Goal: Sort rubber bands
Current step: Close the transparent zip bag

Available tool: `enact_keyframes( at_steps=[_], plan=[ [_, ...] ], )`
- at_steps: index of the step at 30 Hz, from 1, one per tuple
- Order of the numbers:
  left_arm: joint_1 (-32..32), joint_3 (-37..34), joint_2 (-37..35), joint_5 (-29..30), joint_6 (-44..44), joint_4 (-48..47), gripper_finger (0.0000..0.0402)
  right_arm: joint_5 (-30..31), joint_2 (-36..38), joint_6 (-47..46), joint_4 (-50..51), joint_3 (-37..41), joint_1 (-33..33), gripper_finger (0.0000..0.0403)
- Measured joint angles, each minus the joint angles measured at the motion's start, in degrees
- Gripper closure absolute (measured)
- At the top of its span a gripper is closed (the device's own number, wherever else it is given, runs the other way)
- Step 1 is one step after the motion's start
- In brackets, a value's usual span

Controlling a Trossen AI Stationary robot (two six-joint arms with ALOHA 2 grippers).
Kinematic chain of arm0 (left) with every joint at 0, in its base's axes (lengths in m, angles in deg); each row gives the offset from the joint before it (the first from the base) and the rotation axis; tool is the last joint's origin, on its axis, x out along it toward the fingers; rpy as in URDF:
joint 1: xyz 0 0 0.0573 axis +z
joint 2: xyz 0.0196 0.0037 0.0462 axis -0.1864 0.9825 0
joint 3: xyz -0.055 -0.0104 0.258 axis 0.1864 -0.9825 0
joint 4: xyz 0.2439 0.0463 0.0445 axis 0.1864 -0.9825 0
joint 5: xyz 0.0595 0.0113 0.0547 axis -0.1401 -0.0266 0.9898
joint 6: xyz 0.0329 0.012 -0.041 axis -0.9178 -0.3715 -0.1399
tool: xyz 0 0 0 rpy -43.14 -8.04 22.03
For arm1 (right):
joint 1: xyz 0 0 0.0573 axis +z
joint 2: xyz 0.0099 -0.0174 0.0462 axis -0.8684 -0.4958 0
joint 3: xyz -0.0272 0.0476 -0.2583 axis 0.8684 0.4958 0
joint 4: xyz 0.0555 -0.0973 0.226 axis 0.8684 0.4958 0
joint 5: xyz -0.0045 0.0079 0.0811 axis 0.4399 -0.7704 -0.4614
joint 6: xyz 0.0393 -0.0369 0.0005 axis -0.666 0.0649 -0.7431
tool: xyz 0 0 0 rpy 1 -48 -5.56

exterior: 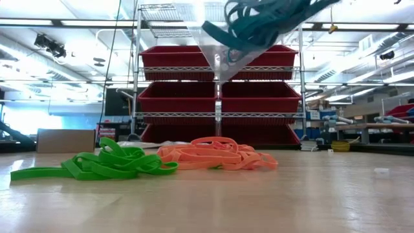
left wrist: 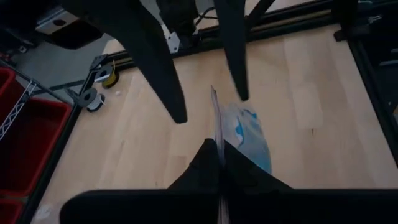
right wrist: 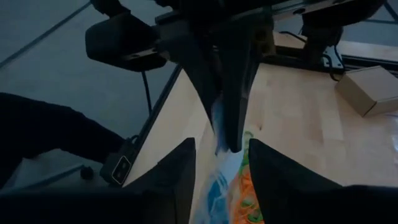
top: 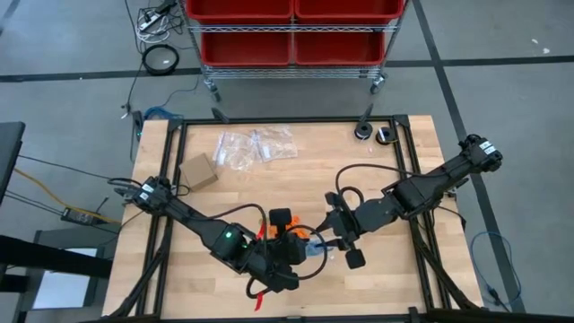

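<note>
Blue bands bagged, green and orange on the bench

High view: both arms meet over the bench's (top: 413, 269) middle; spare clear bags (top: 256, 146) and a cardboard box (top: 198, 170) lie farther back.
Low view: green rubber bands (exterior: 103, 165) touch orange rubber bands (exterior: 217, 155) on the wood, while blue rubber bands (exterior: 259, 19) hang above in a clear bag (exterior: 223, 61).
Left wrist view: left tool (left wrist: 221, 165) pinches that bag's edge.
Right wrist view: right tool (right wrist: 222, 163) stands parted around the bag, not gripping it.
</note>
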Motion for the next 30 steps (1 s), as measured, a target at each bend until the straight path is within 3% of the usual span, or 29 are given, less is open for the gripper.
enact_keyframes(
  at_steps=[13,19,26,30],
  plan=[
    [0.4,0.0,0.0,-0.1,-3.3,4.6,0.0401,0.2,0.0,0.5,-0.2,0.0,0.0,0.0332],
    [0.6,0.0,0.0,-0.8,-3.1,4.4,0.0401,1.5,0.0,2.7,-0.5,0.0,0.0,0.0396],
    [0.6,0.0,0.0,-0.8,-1.8,4.1,0.0399,1.7,-0.1,2.6,-0.7,0.0,0.0,0.0402],
    [0.6,0.0,0.0,-0.9,-1.2,3.9,0.0379,1.9,-0.1,2.6,-0.4,0.0,0.0,0.0403]
  ],
)
